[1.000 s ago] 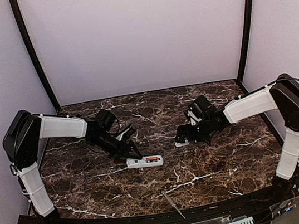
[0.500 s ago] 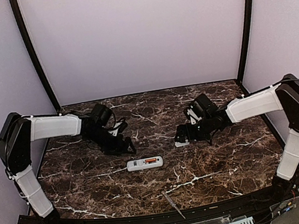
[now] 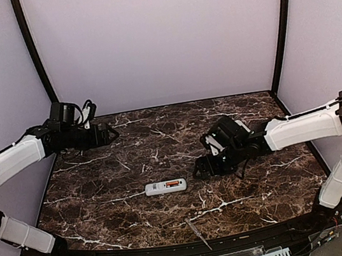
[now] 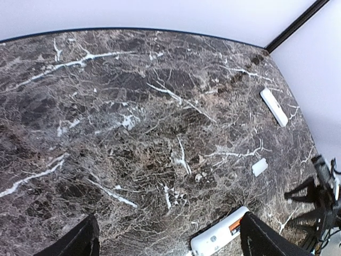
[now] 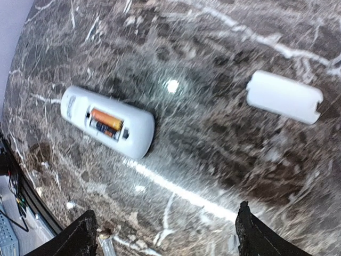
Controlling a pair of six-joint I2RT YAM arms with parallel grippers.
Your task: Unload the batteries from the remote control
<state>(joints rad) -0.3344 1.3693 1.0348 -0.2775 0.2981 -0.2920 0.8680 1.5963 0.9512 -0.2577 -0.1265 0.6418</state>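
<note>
Orange batteries (image 5: 105, 118) in white remote (image 5: 139, 128), cover (image 5: 285, 97) apart

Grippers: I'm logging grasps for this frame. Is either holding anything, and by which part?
Nothing is held. The left gripper and right gripper are both open and empty; the remote lies free on the table, batteries inside.

Soft, even overhead light; shadows faint. Right wrist view: blurred, with a glare spot on the table (image 5: 172, 85) at upper centre and a short shadow beside the remote (image 5: 137, 127). Left wrist view: sharp.
</note>
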